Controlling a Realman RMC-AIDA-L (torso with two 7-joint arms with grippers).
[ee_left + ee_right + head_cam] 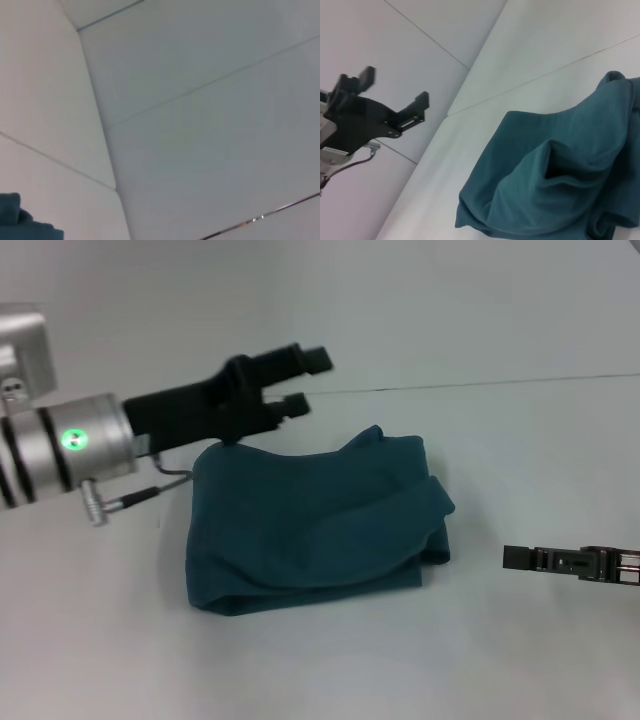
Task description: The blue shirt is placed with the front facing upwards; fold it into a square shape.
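Shirt: the blue shirt (315, 520) sitting mid-frame in the head view, already folded down into a chunky, roughly square bundle on the white desk (520, 650). No lettering showing, so probably tucked inside the folds.
Shape: left and bottom edges pretty straight, right side lumpier, with a loose flap bulging toward centre right and a small peak sticking up at the top edge. Looks close to done, just not crisp.
Left gripper (300, 380): upper left of the head view, lifted off the cloth above the bundle's top-left corner. Jaws spread apart, nothing in them. Guessing let go on purpose so the fold lies flat.
Right gripper (520, 558): low at the right edge of the frame, well apart from the shirt, looks parked. Can't tell about those jaws, honestly.
Next: maybe a tidy-up of that right-hand flap, if anything.
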